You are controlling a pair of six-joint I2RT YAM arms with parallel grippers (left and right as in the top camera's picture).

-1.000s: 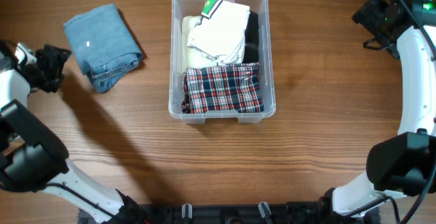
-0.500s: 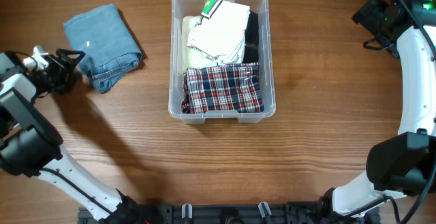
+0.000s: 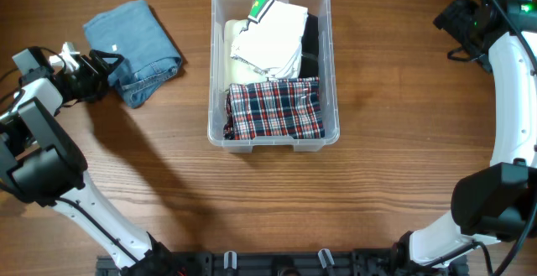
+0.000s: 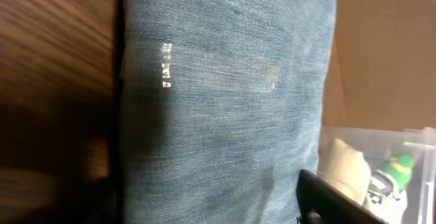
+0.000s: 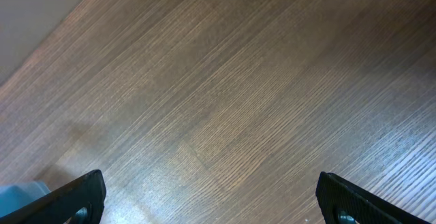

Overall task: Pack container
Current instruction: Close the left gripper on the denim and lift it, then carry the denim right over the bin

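The clear plastic container stands in the middle of the table. It holds a plaid garment at the front, a white garment with a green tag and a cream one behind. Folded blue jeans lie on the table to its left. My left gripper is open at the jeans' near-left edge, with denim between its fingers. In the left wrist view the jeans fill the frame between the fingers, and a container corner shows. My right gripper is open and empty over bare wood.
The wooden table surrounds the container on all sides. The right arm runs along the right edge. The left arm's base sits at the bottom edge, left of centre.
My left gripper has moved right from the table's left edge to the jeans. The jeans have shifted slightly up and to the right. The right arm has not moved.
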